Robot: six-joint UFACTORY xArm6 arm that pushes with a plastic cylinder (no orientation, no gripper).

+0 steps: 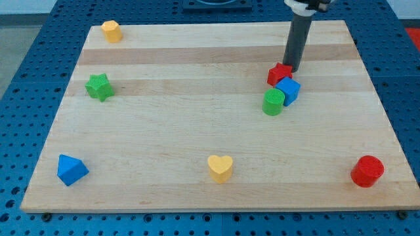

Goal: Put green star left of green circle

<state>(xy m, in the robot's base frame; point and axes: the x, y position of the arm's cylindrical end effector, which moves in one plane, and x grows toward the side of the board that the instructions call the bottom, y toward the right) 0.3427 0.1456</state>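
The green star [99, 86] lies near the board's left edge, in the upper half. The green circle [273, 102], a short cylinder, stands right of centre, far to the right of the star. It touches a blue cube [288, 90], which touches a red star [279, 74] just above it. My tip [291, 69] is at the red star's upper right edge, about touching it, just above the blue cube and above the green circle.
A yellow block [111, 31] sits at the top left. A blue triangular block [71, 170] is at the bottom left, a yellow heart [220, 168] at the bottom centre, a red cylinder [367, 171] at the bottom right. The wooden board [197, 131] lies on a blue perforated table.
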